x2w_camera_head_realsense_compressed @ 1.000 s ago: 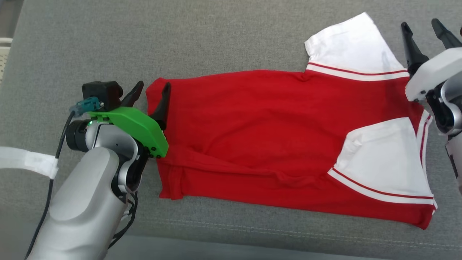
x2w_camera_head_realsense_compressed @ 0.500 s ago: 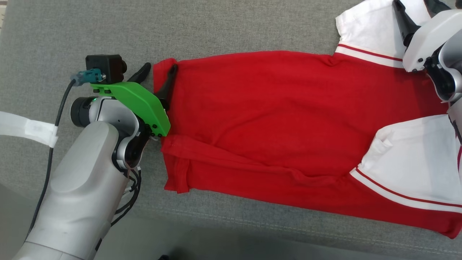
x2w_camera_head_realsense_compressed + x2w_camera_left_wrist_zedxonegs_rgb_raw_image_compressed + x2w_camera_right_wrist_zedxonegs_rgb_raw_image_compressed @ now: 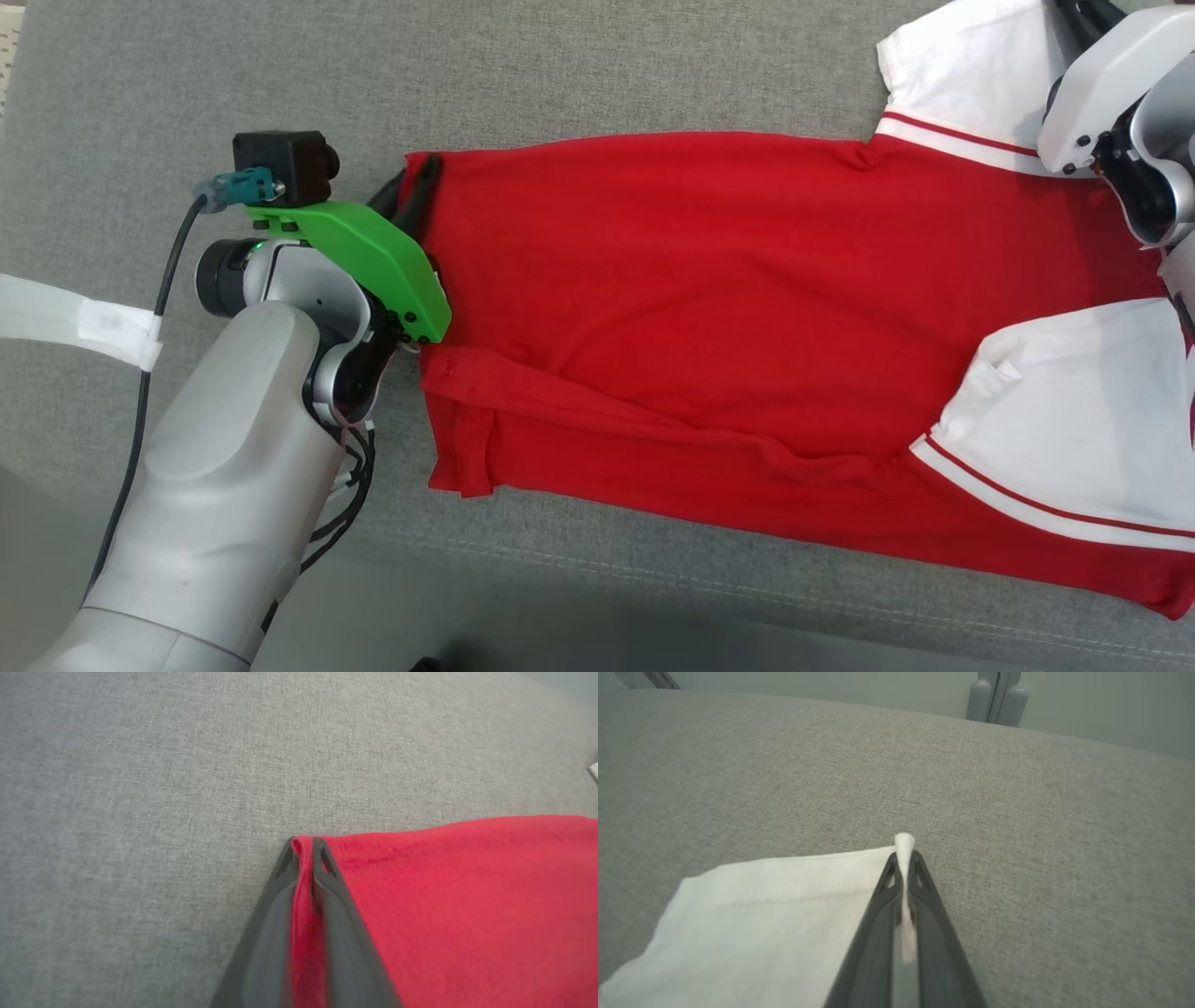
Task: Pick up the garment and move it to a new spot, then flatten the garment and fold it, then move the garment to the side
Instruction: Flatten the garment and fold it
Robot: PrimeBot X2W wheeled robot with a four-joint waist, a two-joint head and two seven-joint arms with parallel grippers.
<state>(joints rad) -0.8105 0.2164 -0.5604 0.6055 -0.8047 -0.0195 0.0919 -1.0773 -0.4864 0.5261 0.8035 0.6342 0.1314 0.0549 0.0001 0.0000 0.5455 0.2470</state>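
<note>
The garment (image 3: 709, 308) is a red shirt with white, red-striped sleeves, spread across the grey cushion. At its far left hem corner my left gripper (image 3: 411, 187) is shut on the red cloth; the left wrist view shows a red fold (image 3: 306, 891) pinched between the two dark fingers, tips at my left gripper (image 3: 304, 847). At the upper right, my right gripper (image 3: 903, 858) is shut on the corner of the white sleeve (image 3: 784, 905); in the head view its white housing (image 3: 1111, 84) covers the sleeve's edge and the fingertips are cut off by the frame.
Grey sofa cushion (image 3: 579, 75) extends beyond the garment at the back and left. Its front seam and edge (image 3: 653, 579) run just below the shirt. A white strap (image 3: 84, 322) crosses at the left. A grey post (image 3: 994, 700) stands behind the cushion.
Both grippers have gone from open to shut, the left on the red hem corner and the right on the white sleeve corner. The head camera shifted, moving the whole scene up and right.
</note>
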